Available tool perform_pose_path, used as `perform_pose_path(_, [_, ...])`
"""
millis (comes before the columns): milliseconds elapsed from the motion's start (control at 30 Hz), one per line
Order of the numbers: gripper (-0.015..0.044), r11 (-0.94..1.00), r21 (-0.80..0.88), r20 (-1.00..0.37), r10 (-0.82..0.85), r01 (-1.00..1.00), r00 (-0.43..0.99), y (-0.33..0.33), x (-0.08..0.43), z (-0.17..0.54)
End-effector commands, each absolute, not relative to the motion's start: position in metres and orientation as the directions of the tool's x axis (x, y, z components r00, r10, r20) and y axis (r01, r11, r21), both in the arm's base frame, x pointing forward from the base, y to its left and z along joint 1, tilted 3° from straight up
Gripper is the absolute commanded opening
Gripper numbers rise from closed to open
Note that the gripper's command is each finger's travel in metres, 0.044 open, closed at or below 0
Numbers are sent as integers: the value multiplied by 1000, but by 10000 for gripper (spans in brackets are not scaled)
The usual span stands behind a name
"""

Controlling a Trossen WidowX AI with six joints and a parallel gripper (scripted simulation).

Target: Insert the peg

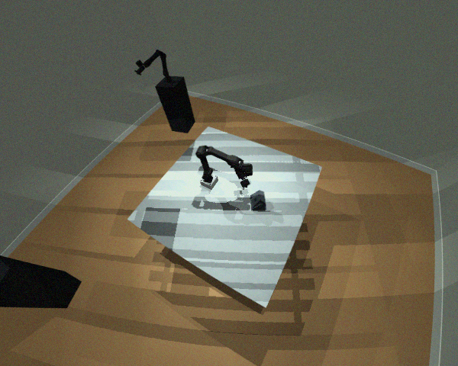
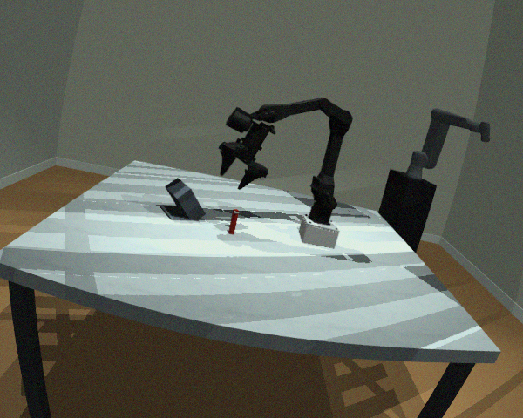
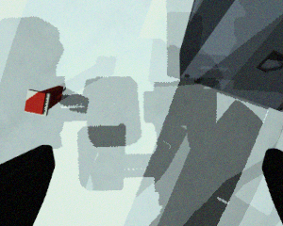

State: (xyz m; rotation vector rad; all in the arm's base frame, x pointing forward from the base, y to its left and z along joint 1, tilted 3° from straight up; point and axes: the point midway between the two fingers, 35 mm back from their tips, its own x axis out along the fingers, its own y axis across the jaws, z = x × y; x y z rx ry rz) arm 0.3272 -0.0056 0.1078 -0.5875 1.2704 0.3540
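A red peg point(image 2: 233, 221) point(image 3: 36, 102) stands upright on the table; its end looks flat-sided in the wrist view, and it is hidden behind the arm in the top view. The dark grey sloped panel point(image 1: 258, 200) point(image 2: 184, 198) point(image 3: 226, 52) stands beyond the peg from the arm's base. Its one hole point(image 3: 274, 62) looks four-sided, like a diamond, at the upper right of the wrist view. My gripper point(image 2: 230, 181) point(image 3: 159, 158) is open and empty, tilted downward, above the table and higher than the peg. The peg is outside the gap, up and left in the wrist view.
The arm's pale base point(image 1: 209, 181) point(image 2: 319, 232) sits on the table point(image 1: 237, 252) point(image 2: 162, 287). Off the table, a black pedestal point(image 1: 175, 104) point(image 2: 405, 209) carries another arm, and another black block point(image 1: 36, 285) stands at lower left in the top view. Striped shadows cross the table.
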Motion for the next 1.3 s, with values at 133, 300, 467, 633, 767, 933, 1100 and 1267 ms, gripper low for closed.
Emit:
perform_pose_path(133, [440,862,-108,-988,-37,-496,150,21,324,86])
perform_pose_path(300, [440,893,-60,-997,-29,-447,75,36,320,75])
perform_pose_path(467, [440,920,-25,-1000,-27,-391,-1,51,314,63])
perform_pose_path(633, [440,927,-18,-999,-28,-374,-22,55,312,60])
perform_pose_path(767, [440,927,-18,-999,-28,-374,-22,55,312,57])
perform_pose_path(933, [440,927,-18,-999,-28,-374,-22,55,312,49])
perform_pose_path(1100, [440,927,-18,-999,-28,-374,-22,55,312,41])
perform_pose_path(1267, [440,927,-18,-999,-28,-374,-22,54,312,33])
